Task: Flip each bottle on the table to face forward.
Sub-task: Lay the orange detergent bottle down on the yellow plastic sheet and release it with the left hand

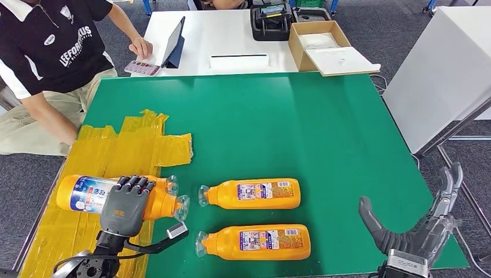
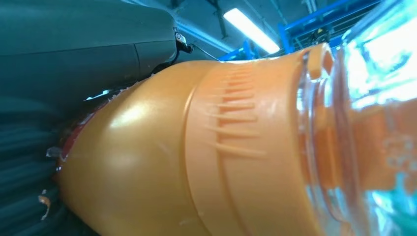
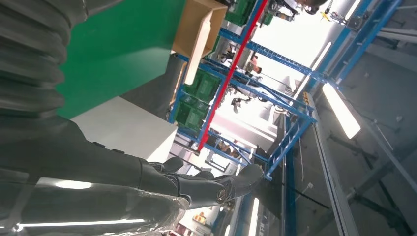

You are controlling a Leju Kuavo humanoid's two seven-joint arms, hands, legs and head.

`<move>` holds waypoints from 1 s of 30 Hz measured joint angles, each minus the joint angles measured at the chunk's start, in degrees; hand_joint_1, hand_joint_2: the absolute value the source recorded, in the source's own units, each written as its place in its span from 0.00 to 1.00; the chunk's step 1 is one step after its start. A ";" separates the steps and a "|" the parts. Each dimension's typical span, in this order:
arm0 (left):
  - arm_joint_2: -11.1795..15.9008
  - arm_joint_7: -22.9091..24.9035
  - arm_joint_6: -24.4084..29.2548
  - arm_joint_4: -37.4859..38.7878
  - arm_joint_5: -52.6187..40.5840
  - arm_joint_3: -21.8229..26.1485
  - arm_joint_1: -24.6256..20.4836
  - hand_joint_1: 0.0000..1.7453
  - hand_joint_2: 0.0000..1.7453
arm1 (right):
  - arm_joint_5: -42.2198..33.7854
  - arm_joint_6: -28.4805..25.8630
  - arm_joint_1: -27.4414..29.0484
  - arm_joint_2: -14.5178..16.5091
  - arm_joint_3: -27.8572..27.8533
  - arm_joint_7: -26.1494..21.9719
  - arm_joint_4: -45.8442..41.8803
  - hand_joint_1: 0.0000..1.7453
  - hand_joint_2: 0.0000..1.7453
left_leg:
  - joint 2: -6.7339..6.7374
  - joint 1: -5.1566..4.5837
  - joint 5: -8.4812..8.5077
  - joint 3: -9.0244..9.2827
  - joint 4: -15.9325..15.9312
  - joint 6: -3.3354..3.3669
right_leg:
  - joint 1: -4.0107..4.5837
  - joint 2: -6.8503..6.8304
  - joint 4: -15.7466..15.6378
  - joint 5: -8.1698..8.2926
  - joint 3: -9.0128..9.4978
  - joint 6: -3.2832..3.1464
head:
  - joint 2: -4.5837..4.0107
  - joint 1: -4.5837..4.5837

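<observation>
The left hand [image 1: 126, 204] lies over the top of an orange bottle [image 1: 87, 194] at the near left of the table [image 1: 324, 127], its dark fingers curled across the bottle's shoulder and gripping it. This held bottle is on its side in the air above a patch of yellow tape [image 1: 130, 145], its clear cap [image 1: 182, 207] pointing right and a blue and white label toward its far end. In the left wrist view the bottle's orange neck [image 2: 196, 162] sits right against the hand, with the clear cap just past it.

A second clear cap [image 1: 171, 185] shows just behind the first, beside the hand — whether it belongs to another bottle hidden under the hand I cannot tell.

To the right, on the bare green surface, two more orange bottles lie on their sides, caps pointing left and printed labels facing up: the farther bottle [image 1: 255, 193] and the nearer bottle [image 1: 257, 241], one behind the other and a little apart.

The right hand [image 1: 420, 229] is at the table's near right corner, well apart from the bottles — fingers spread wide, thumb out, holding nothing.

Past the green surface stands a white table [image 1: 231, 40] with a tablet [image 1: 173, 43], a black case [image 1: 270, 22] and an open cardboard box [image 1: 324, 46]. A person in a black shirt [image 1: 52, 40] sits at the far left, one hand [image 1: 140, 47] resting by the tablet.
</observation>
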 joint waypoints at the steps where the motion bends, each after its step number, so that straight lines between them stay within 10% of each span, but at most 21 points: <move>1: -0.83 -0.56 -0.03 0.28 0.00 0.45 0.04 1.00 1.00 | 0.20 -0.03 0.07 -0.04 0.20 0.24 0.03 0.00 1.00 | 0.00 0.00 0.00 0.00 0.00 0.00 | 0.00 0.00 0.00 0.00 0.00 0.00 | 0.00 0.01; 30: -12.40 -2.04 -4.39 11.61 0.00 4.34 -7.50 1.00 1.00 | 6.99 2.31 -1.08 3.33 1.26 6.25 -1.28 0.00 1.00 | 0.01 0.00 0.01 0.00 0.01 0.00 | 0.00 0.00 0.01 0.01 0.01 0.00 | 0.00 0.01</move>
